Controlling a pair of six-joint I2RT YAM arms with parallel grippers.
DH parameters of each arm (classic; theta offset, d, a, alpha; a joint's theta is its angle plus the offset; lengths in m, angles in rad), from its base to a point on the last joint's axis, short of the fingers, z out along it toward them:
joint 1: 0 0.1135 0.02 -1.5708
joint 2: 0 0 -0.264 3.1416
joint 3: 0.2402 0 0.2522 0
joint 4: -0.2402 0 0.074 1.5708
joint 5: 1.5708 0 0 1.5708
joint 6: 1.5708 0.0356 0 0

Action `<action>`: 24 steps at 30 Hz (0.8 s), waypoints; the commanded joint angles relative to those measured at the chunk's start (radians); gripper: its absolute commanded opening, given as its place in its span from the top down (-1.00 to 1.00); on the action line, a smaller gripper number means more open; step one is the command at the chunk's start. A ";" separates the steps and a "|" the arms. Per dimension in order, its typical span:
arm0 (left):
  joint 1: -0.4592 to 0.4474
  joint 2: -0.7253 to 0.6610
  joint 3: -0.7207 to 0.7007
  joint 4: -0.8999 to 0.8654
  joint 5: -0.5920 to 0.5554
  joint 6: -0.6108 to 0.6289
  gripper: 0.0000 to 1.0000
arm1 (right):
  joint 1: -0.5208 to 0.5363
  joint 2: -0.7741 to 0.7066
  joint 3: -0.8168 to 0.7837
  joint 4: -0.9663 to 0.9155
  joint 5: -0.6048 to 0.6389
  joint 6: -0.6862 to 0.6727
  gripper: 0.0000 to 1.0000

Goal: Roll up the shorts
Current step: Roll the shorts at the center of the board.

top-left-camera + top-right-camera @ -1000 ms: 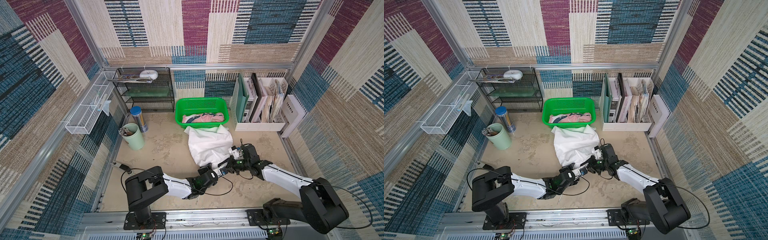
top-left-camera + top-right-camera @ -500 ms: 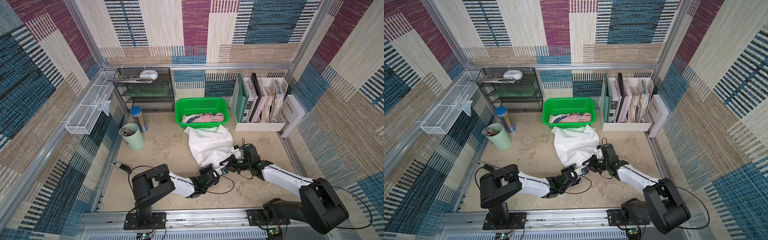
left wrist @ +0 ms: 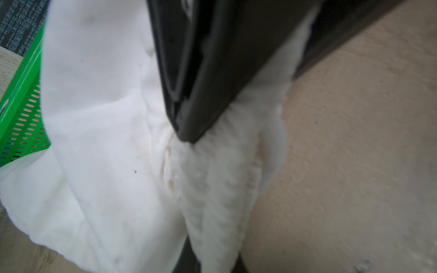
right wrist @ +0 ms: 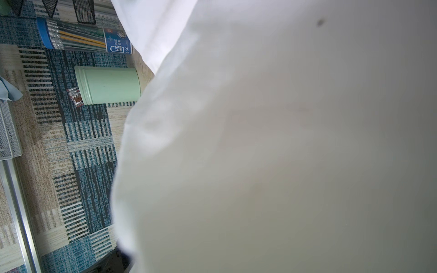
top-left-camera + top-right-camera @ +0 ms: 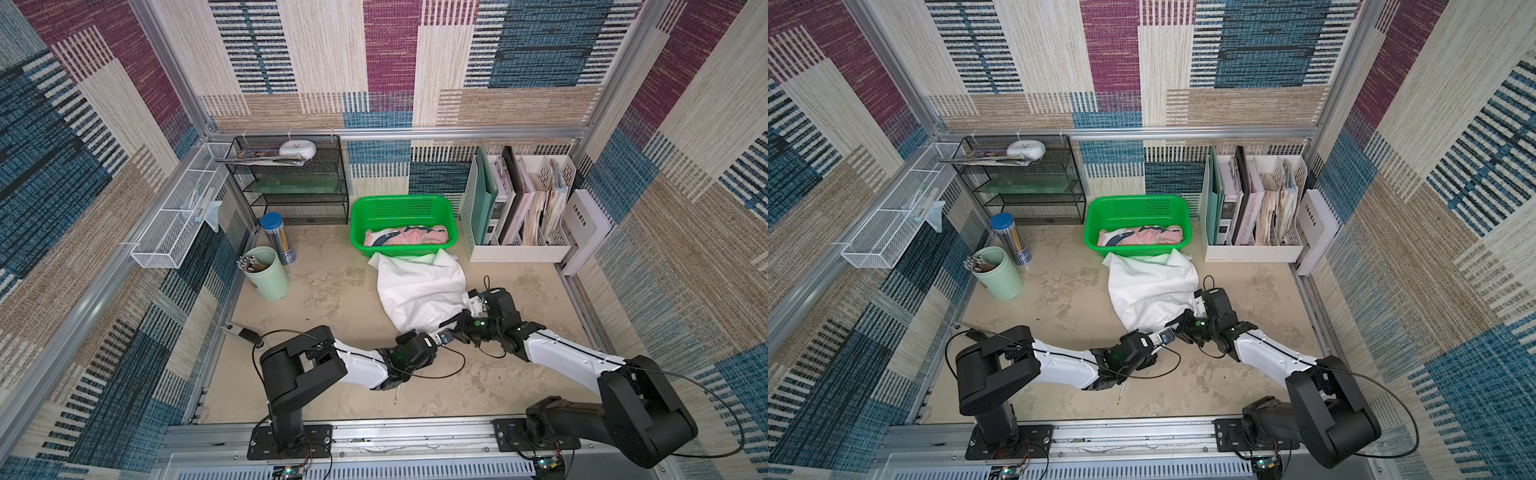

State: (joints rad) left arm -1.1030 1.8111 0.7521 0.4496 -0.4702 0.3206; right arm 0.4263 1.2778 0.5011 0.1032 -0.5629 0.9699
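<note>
Grip first: the left gripper [image 5: 409,333] is clenched on the white shorts [image 5: 419,291]. Its wrist view shows the ribbed elastic waistband [image 3: 220,189] pinched between the black fingers [image 3: 189,94], bunched into folds that trail past them.

The right gripper [image 5: 471,303] is closed on the same pair, at the corner of the cloth farthest from the green basket [image 5: 399,200]. White fabric [image 4: 260,141] lies across most of its wrist camera, so its fingertips are hidden there. The two grippers sit close together along the edge of the shorts farthest from the basket, the left one farther out from it than the right.

In both top views the white shorts lie spread and rumpled on the counter [image 5: 332,299]. Their far edge touches the basket's front wall and the rest reaches away from it toward the arms.

Inside the basket lies the second pair, the pink shorts [image 5: 409,237], folded over with dark and white print showing; neither gripper is near it.

A clear tube of pencils [image 5: 278,239] with a blue cap stands well off to one side of the basket. A mint-green cup [image 5: 270,274] holding pens is just beside the tube. A white file organizer [image 5: 519,220] packed with folders and papers stands close on the basket's other side. A black mesh shelf [image 5: 291,183] stands at the back wall, next to the basket on the tube's side.
</note>
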 commanded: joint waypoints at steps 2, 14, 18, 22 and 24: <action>0.006 -0.025 -0.007 0.028 0.002 -0.045 1.00 | 0.010 0.005 -0.005 0.001 -0.139 -0.012 0.98; 0.006 -0.229 -0.082 -0.078 0.067 -0.119 1.00 | 0.009 -0.017 -0.008 0.025 -0.148 0.010 1.00; 0.005 -0.309 -0.094 -0.146 0.111 -0.123 1.00 | 0.010 -0.021 -0.009 0.038 -0.156 0.015 0.96; 0.006 -0.367 -0.052 -0.306 0.222 -0.115 1.00 | 0.009 -0.035 0.024 -0.053 -0.146 -0.078 0.23; 0.007 -0.393 -0.032 -0.384 0.256 -0.119 1.00 | 0.011 -0.049 0.055 -0.133 -0.106 -0.142 -0.23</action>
State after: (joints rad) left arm -1.0966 1.4452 0.6975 0.1696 -0.3168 0.2134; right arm 0.4366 1.2423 0.5259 0.0662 -0.7212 0.9249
